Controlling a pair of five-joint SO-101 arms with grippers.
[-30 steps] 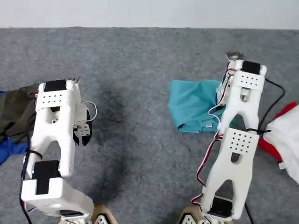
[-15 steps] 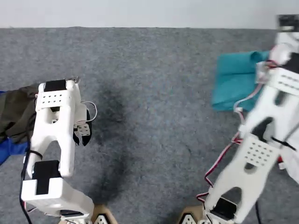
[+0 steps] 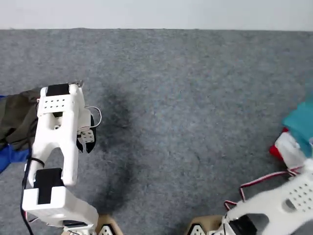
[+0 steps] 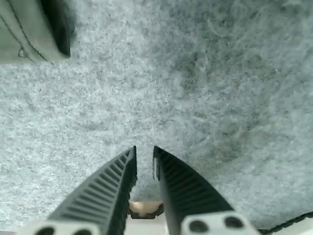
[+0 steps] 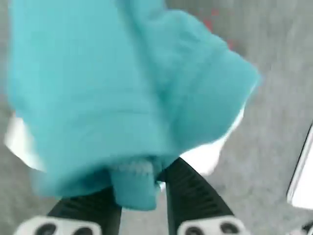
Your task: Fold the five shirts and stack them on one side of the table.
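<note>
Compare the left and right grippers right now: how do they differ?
The left gripper is nearly shut and empty; the right gripper is clamped on the teal shirt. The left gripper faces bare grey carpet; the right gripper faces draped fabric. Both have dark fingers.

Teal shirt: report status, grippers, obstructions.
Right gripper shut on teal shirt, above white shirt and red shirt at table's right edge. Left gripper shut, empty, over bare carpet. Olive shirt far left, no obstruction.

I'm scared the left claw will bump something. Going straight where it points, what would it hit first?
Probably only the grey carpet, which the left gripper points down at. The olive shirt sits off to one side, out of that line.
</note>
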